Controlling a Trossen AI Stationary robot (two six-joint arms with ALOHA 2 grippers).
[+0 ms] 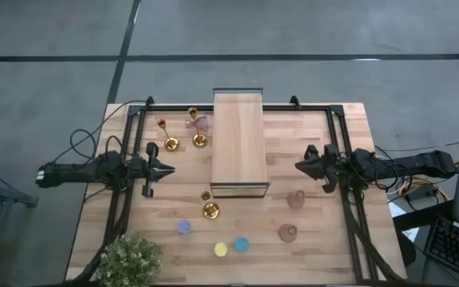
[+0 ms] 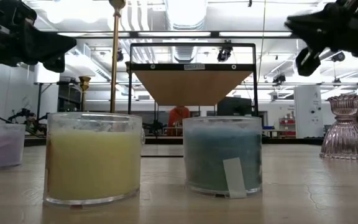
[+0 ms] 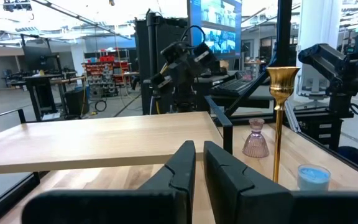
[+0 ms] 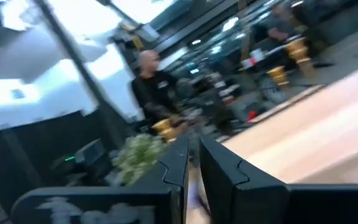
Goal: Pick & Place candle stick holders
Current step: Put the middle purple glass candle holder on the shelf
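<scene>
Yellow cup [image 2: 92,158] and blue cup [image 2: 223,155] fill the foreground of the low view, standing side by side on the worktop [image 1: 317,247] near its front edge, with the purple cup [image 1: 184,226] a little farther back and to the left. Both arms hang above the worktop holding nothing: the left gripper [image 1: 164,168] hovers over the left side with its jaws drawn nearly together on empty air, a thin slit between the fingers [image 3: 180,168] in its wrist view, and the right gripper [image 1: 303,165] hovers over the right side, its jaws likewise almost closed and empty. Just beyond the left gripper stand two gold holders [image 1: 171,144] and [image 1: 199,140], near each other beside the long wooden block's [image 1: 239,142] left edge — one pink holder [image 1: 202,123] sits just behind them, close to the block. A third gold holder [image 1: 210,210] stands in front of the block's near end, between it and the cups; its thin stem [image 3: 280,124] rises in the left wrist view. Two more pink holders are on the right side: one [image 1: 296,199] near the right gripper, another [image 1: 288,232] closer to the front edge. A green leafy plant [image 1: 127,259] occupies the front left corner. In the right wrist view a person in dark clothing [image 4: 151,87] shows in the room beyond — blurred.
</scene>
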